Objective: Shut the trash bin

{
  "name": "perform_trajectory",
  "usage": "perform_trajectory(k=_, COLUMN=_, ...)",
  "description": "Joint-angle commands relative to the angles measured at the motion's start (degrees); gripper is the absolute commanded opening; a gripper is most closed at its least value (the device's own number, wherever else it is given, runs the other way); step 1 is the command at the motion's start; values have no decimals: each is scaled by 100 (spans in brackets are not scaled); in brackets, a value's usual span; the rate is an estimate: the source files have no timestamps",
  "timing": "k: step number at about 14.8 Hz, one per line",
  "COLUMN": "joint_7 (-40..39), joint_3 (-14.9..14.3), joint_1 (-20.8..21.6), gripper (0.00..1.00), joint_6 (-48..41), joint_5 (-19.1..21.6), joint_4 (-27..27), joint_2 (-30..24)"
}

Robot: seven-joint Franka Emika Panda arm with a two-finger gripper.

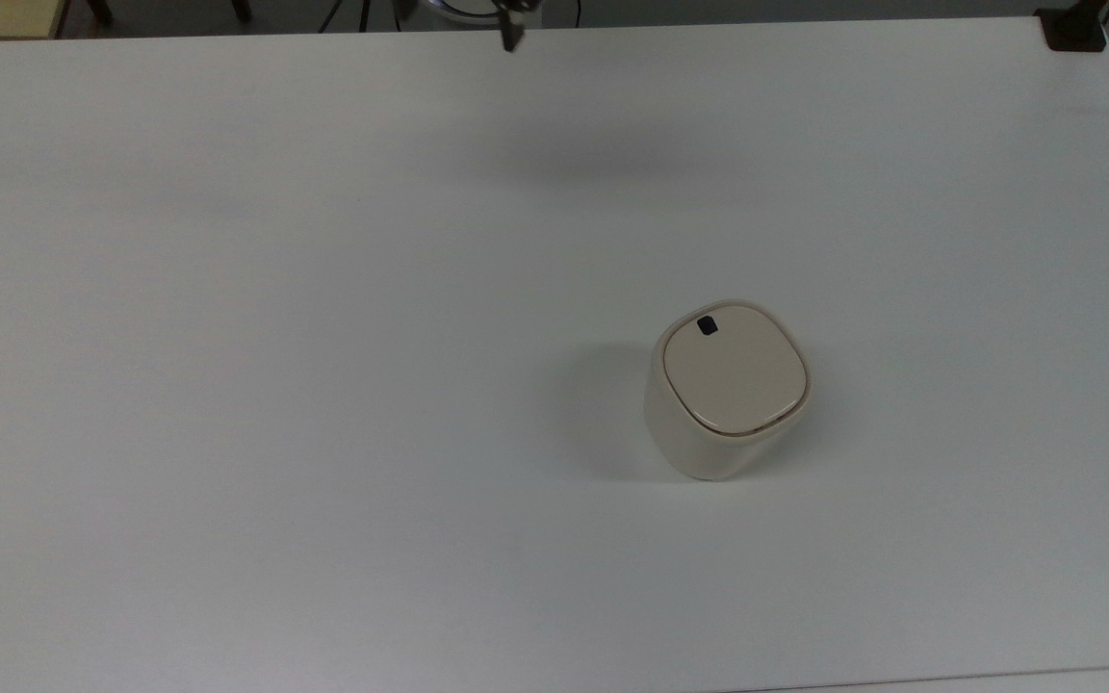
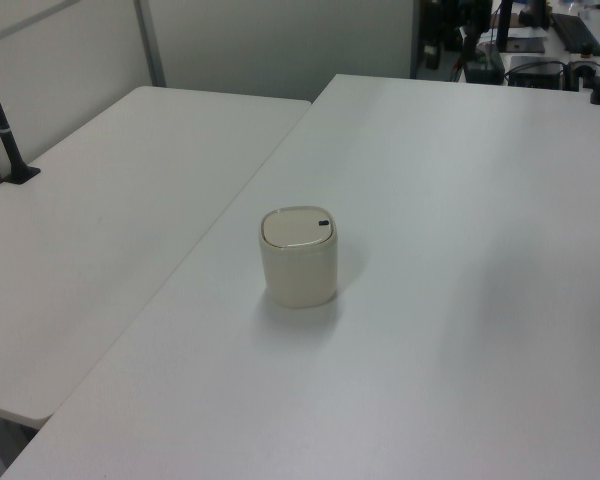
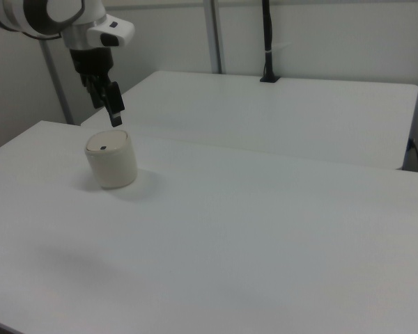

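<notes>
We can read no text, label, brand or number anywhere; the trash bin's (image 1: pixel 726 390) lid bears only a plain dark square mark (image 1: pixel 707 326).

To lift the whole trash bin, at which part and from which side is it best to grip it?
Probably the upper body of the trash bin, coming straight down from above and closing on two opposite flatter sides. It stands upright, its lid lies shut and flush, giving no edge, and the body widens upward, which should resist slipping.
</notes>
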Motion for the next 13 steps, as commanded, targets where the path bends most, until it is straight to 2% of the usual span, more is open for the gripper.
perform_trajectory(k=1, joint_7=-697, joint_3=-129, joint_1=-233, gripper=100, joint_6=-109, joint_5=-43, joint_4=-571, joint_2=-581)
perform_trajectory(k=4, joint_7=-1962, joint_3=-129, joint_1=-462, gripper=100, joint_6=-136, joint_5=-165, joint_4=-555, joint_2=-591)
perform_trajectory(k=7, joint_7=-2869, joint_3=-129, joint_1=-471, gripper=100, joint_6=-4, joint_5=-428, joint_4=-511, joint_2=-460)
perform_trajectory(k=13, joint_7=-2907, joint_3=2, joint_1=-366, gripper=100, joint_6=427, joint_5=-903, joint_4=-327, joint_2=-2)
